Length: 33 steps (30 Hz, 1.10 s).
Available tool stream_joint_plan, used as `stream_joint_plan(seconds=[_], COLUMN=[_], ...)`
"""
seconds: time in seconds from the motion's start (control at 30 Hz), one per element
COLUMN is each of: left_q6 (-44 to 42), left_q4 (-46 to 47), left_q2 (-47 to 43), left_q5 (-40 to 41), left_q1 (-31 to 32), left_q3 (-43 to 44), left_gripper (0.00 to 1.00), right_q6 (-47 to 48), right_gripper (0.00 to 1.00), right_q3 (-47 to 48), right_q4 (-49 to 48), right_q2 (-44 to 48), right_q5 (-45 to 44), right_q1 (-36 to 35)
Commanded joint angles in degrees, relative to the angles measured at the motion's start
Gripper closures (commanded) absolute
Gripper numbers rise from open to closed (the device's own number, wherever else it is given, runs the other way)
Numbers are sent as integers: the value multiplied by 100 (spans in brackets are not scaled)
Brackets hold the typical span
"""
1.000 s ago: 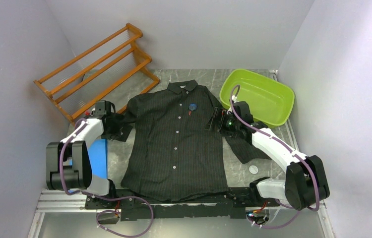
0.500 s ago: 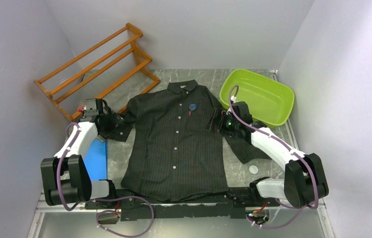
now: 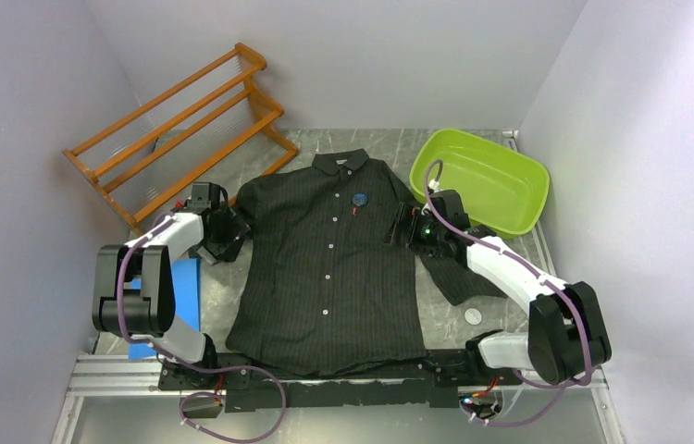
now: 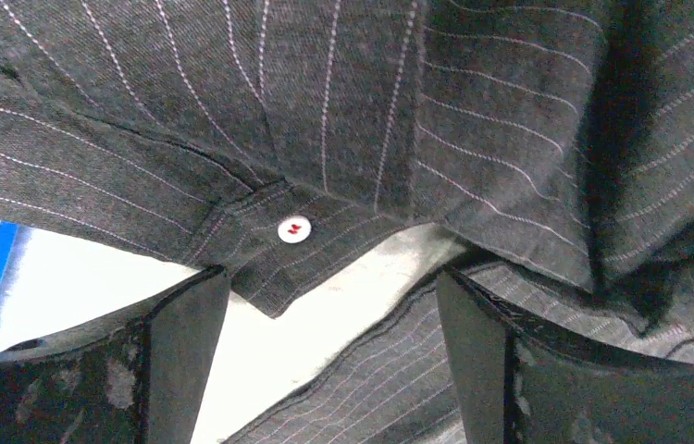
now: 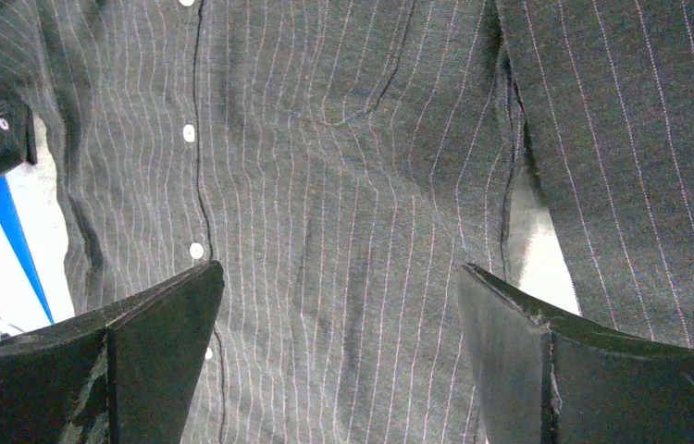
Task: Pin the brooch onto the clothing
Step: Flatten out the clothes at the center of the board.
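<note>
Over shirt [image 4: 325, 111] cuff, left fingers [image 4: 181, 356] gape; right fingers [image 5: 163, 347] gape, seemingly empty.

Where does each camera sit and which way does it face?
Top external: above and behind the robot, looking down at the pinstriped shirt; left arm and right arm show.
Left wrist: on its arm, facing a sleeve cuff button; open left claw shows.
Right wrist: on its arm, facing the button placket; open right claw shows.
Shared: the shirt.

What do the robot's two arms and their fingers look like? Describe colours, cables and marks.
The left arm and right arm have white links and black joints, each trailed by a looping purple cable. The fingers are flat, black and scuffed pale.
</note>
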<state>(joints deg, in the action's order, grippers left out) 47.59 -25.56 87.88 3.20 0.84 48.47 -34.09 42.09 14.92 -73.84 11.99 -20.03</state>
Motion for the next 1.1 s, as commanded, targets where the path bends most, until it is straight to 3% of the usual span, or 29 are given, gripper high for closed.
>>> stream_joint_plan(seconds=[0.0,0.27,0.43,0.5,0.87,0.93,1.0,1.07], left_q6=[126,146,-55,-176,-543,-657,-662,-632], left_q4=[-80,-435,-337,-304,-750,-825,-806,-642], left_q2=[331,105,-316,-467,-1766,-1789,-1754,-1713], left_q5=[394,848,678,430,276,54,-195,-354], left_q1=[56,33,-338,-550,-1217,-1219,-1210,-1158], left_q3=[188,81,-154,-239,-184,-79,-40,-64], left_gripper=[16,58,92,97,95,73,42,31], right_q6=[95,112,134,143,188,187,196,195], right_gripper=[0,0,0,0,0,0,0,0], right_q3=[227,248,262,265,257,257,271,282], right_q4=[-76,-92,-93,-85,-72,-84,-97,-108], right_q2=[-33,-113,-138,-148,-122,-149,-172,-198], right_q5=[-127,-109,-101,-94,-116,-91,-68,-57], right_q1=[-16,-17,-10,-10,-14,-11,-10,-14])
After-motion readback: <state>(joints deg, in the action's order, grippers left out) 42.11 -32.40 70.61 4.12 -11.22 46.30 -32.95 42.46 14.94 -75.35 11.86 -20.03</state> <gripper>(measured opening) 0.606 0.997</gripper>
